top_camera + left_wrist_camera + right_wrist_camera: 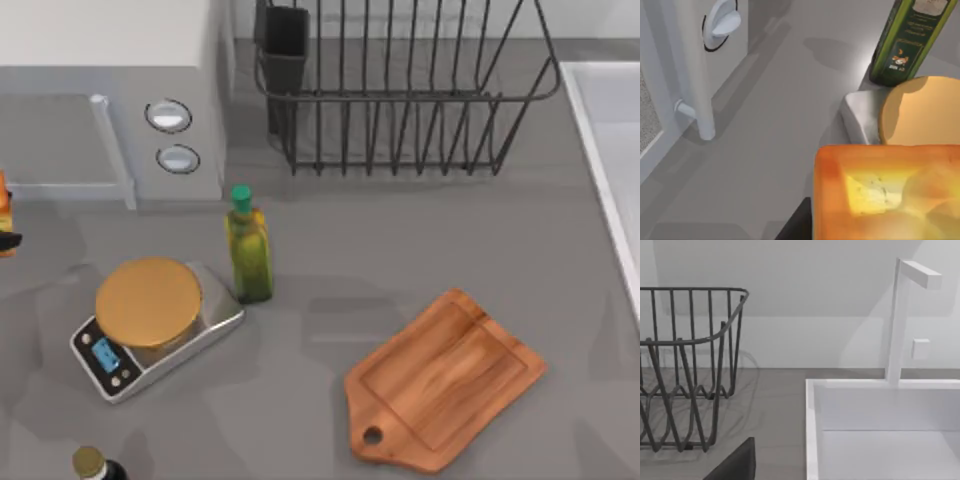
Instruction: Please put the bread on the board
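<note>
While the bread (885,195) fills the near part of the left wrist view, its orange crust and pale yellow middle sit right up against the camera, so the left hand appears to be carrying it above the bench (330,300). In the top view a sliver of orange shows at the far left edge (5,205), level with the microwave's foot and well apart from the board (445,380). Whether the left hand's fingers are pressed on the bread or spread I cannot tell. A dark finger (735,465) of the right hand juts into the right wrist view; its state I cannot tell either.

The board lies bare on the right half of the bench, turned at a slant, its pierced handle toward the near edge.

An olive-oil bottle (248,245) with a green cap stands upright near the middle; its dark green label carries a small orange figure and pale lettering too small to read. Just beside it sits a silver kitchen scale (150,330) with a round tan platter and a blue display whose digits cannot be read. Another bottle's gold cap (88,461) peeks in at the near left edge.

A white microwave (110,100) with two round knobs stands at the back left, a black wire dish rack (400,90) at the back middle, and a white sink (880,430) with a squared faucet (900,320) at the right. Bench is plain matte grey, the wall pale.
</note>
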{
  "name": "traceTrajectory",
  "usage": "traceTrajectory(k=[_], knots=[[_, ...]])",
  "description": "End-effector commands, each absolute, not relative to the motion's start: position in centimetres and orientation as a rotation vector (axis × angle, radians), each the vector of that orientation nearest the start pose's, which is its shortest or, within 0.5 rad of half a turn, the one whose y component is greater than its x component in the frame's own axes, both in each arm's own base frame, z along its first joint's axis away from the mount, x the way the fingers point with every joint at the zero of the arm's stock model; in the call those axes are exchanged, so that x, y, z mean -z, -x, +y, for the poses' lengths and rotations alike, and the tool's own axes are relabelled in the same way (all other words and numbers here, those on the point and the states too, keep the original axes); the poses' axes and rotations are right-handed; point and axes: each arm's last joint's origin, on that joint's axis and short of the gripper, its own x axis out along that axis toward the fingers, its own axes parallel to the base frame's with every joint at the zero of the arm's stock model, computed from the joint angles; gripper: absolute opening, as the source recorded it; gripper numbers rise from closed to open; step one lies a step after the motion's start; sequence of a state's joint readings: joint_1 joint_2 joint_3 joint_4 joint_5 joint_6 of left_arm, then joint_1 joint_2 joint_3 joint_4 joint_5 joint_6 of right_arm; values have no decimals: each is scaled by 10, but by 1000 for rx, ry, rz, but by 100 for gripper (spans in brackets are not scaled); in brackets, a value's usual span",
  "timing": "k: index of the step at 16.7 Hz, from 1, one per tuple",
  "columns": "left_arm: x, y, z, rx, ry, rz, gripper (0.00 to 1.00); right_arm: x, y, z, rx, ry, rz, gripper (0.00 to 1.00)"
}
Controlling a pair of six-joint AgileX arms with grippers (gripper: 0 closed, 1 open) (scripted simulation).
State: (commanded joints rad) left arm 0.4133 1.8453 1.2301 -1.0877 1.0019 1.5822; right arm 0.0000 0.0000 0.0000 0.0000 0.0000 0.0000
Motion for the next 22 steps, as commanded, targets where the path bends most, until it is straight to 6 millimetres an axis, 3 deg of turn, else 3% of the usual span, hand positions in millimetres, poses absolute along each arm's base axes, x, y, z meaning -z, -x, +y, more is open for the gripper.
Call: traceTrajectory(k=[4, 7, 10, 13, 17, 22], knots=[[-216, -313, 28, 1139, -359, 805, 0, -160, -106, -1, 0, 0, 0, 100], [-243, -310, -35, 998, -458, 916, 0, -160, -106, -1, 0, 0, 0, 100], [-264, -303, -96, 778, -493, 925, 0, -160, -106, -1, 0, 0, 0, 100], [-272, -291, -157, 543, -431, 862, 0, -160, -106, -1, 0, 0, 0, 100], [-250, -265, -240, 279, -271, 750, 0, -160, -106, -1, 0, 0, 0, 100], [-179, -200, -328, 67, -105, 574, 0, -160, -106, -1, 0, 0, 0, 100]])
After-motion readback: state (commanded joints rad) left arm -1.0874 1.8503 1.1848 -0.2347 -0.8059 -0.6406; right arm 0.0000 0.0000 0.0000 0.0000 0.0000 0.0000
